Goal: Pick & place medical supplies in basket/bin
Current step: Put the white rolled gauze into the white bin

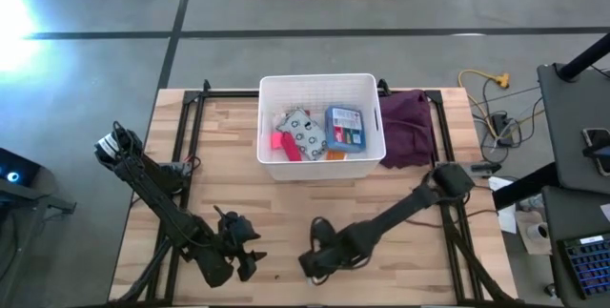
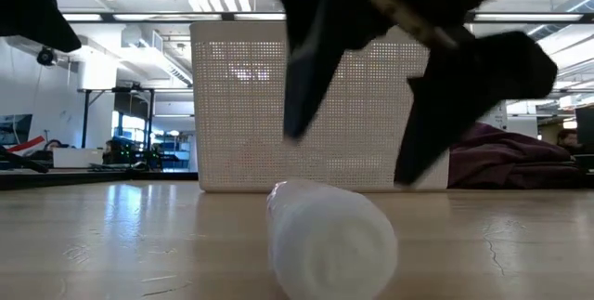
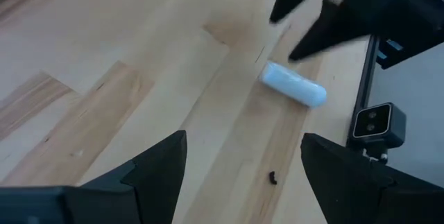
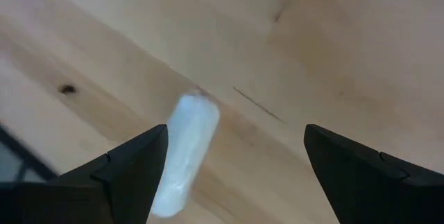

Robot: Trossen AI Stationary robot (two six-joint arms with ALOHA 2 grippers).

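Note:
A small white bottle (image 2: 329, 240) lies on its side on the wooden table near the near edge; it also shows in the left wrist view (image 3: 293, 85) and the right wrist view (image 4: 186, 151). My right gripper (image 2: 367, 142) hangs open just above it, pointing down, one finger on either side and touching nothing (image 4: 236, 168). My left gripper (image 1: 243, 251) waits open to the bottle's left (image 3: 243, 175). The white bin (image 1: 320, 127) stands at the far middle. Inside it lie a blue box (image 1: 345, 127), a grey-white patterned pack (image 1: 303, 129) and a pink-red piece (image 1: 283, 143).
A maroon cloth (image 1: 408, 127) lies bunched right of the bin, against its wall. Black frame rails (image 1: 191, 108) run along the table's left and right sides. A small dark speck (image 3: 273, 177) sits on the wood near the bottle. Bare wood lies between the bin and the grippers.

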